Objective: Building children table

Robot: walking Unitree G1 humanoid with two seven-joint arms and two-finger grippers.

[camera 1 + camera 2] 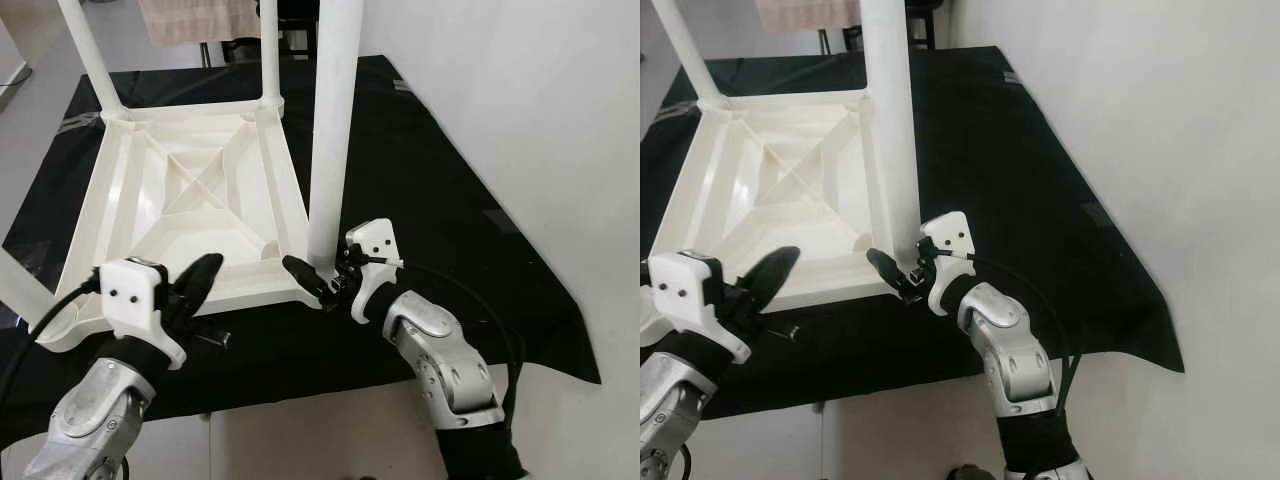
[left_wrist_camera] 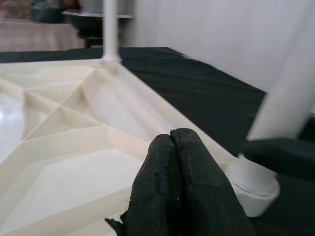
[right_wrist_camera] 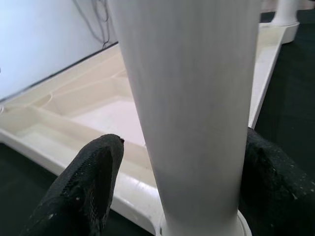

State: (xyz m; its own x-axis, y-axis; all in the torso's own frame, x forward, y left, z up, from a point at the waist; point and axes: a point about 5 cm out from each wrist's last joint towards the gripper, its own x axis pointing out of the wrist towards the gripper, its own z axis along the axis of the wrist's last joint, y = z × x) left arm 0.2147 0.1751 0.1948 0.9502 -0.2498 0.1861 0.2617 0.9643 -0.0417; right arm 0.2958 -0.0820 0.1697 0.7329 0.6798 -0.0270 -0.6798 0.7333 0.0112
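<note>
A white plastic tabletop (image 1: 140,200) lies upside down on a black cloth (image 1: 450,200). A thick white leg (image 1: 332,130) stands upright in its near right corner socket. My right gripper (image 1: 325,280) is open with one black finger on each side of this leg's base; in the right wrist view the leg (image 3: 189,98) stands between the fingers (image 3: 83,187), with a small gap on one side. My left gripper (image 1: 205,268) is shut and holds nothing, hovering over the tabletop's near edge; its fingertips (image 2: 171,142) point across the ribbed underside toward the leg.
Two more legs (image 1: 90,55) (image 1: 268,50) stand at the far corners and one (image 1: 15,285) at the near left. The cloth's front edge drops off near me; a white wall (image 1: 540,90) runs along the right.
</note>
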